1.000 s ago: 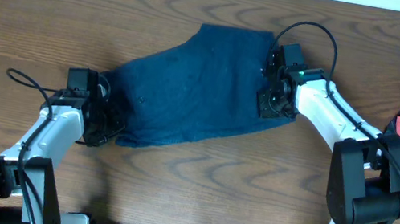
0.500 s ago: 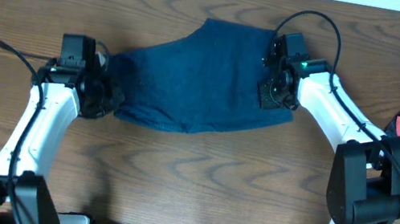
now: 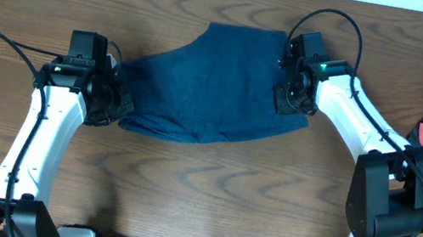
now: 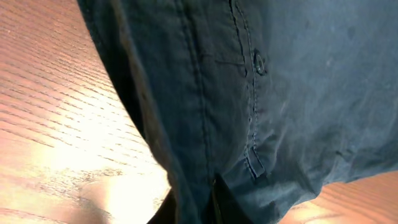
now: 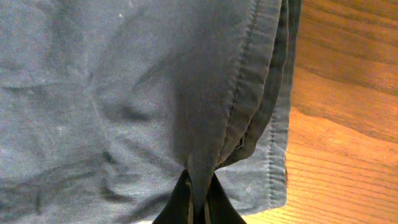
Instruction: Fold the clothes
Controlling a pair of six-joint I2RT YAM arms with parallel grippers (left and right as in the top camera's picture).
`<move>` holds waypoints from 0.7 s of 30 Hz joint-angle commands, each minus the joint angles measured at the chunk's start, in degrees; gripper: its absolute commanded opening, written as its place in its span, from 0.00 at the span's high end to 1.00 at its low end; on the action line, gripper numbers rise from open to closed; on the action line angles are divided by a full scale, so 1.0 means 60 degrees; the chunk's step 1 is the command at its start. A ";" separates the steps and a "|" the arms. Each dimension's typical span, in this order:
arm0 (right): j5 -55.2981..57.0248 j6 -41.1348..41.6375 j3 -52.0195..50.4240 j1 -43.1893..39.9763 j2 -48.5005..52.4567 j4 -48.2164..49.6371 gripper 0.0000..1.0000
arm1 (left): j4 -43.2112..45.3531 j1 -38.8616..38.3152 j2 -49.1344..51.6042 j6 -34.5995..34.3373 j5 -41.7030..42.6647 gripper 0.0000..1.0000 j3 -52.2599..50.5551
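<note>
Between left gripper [image 3: 113, 104] and right gripper [image 3: 286, 98]: one pinched pair of shorts [image 3: 209, 84].

We see the dark navy-blue fabric shorts [image 5: 99, 93] filling most of the frame, a stitched hem [image 5: 247, 81] running down the layered right edge. Our right gripper [image 5: 198, 208] pinches a raised fold at the bottom; brown wood-grain table [image 5: 342, 93] shows on the right

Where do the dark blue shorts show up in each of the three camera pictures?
Overhead: shorts lie upper middle on the wooden table.
Left wrist: shorts fill most of the frame.
Right wrist: shorts cover left and centre.
Shared landmark: the table's wood grain, visible beside the fabric in all three.
</note>
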 commanded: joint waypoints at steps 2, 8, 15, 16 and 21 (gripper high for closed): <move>0.0138 -0.0120 0.0204 0.0087 -0.0295 -0.0080 0.99 | -0.0229 -0.0018 0.0033 0.0186 -0.0160 0.78 0.0127; 0.0138 -0.0120 0.0204 0.0087 -0.0295 -0.0080 0.99 | -0.0506 -0.0018 0.0033 0.0324 -0.0157 0.79 0.0127; 0.0138 -0.0120 0.0211 0.0087 -0.0328 -0.0004 0.98 | -0.0335 -0.0022 0.0036 0.0321 -0.0157 0.94 0.0127; 0.0171 -0.0160 0.0233 0.0087 -0.0346 0.0033 0.99 | -0.0182 -0.0022 0.0033 0.0306 -0.0153 0.94 0.0131; 0.0539 -0.0149 0.0583 0.0087 -0.0750 0.0022 0.99 | 0.0073 -0.0022 0.0029 0.0168 -0.0157 0.94 0.0197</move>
